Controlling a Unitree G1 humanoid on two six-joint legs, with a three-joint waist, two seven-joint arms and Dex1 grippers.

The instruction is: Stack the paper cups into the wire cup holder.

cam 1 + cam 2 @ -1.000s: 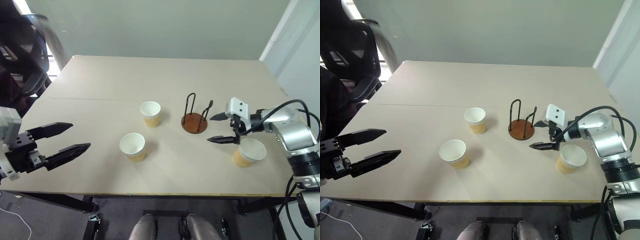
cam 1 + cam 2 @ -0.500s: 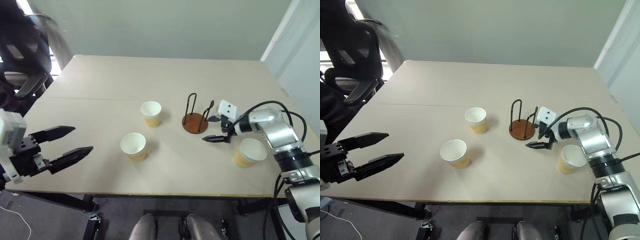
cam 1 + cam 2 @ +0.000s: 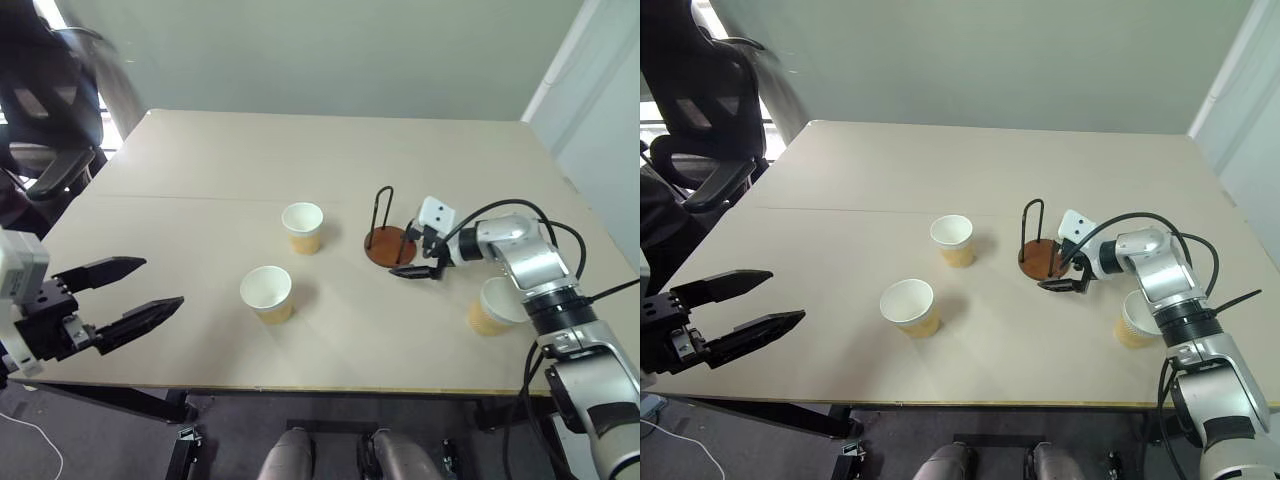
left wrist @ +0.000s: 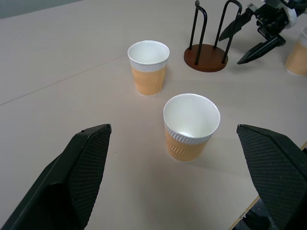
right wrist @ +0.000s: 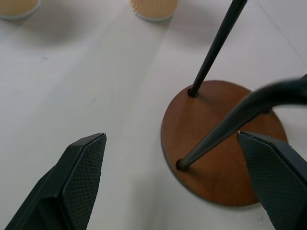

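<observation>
1. While all three paper cups [image 3: 302,227] [image 3: 266,294] [image 3: 492,306] sit loose on the table [image 3: 200,160], nothing is stacked.
2. Wire cup holder [image 3: 389,238] mid-table, empty.
3. Right gripper [image 3: 411,254] spread wide at holder; left gripper [image 3: 128,292] wide, empty, well apart.

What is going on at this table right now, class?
A two-armed robot is working at a table with three paper cups and a wire cup holder. Its right pincer is open at the holder's wooden base, holding nothing. Its left pincer hangs open near the table's front edge, also empty. All cups stand upright on the table: one near the middle, one nearer the front, and one beside the right arm. None is in the holder yet.
</observation>
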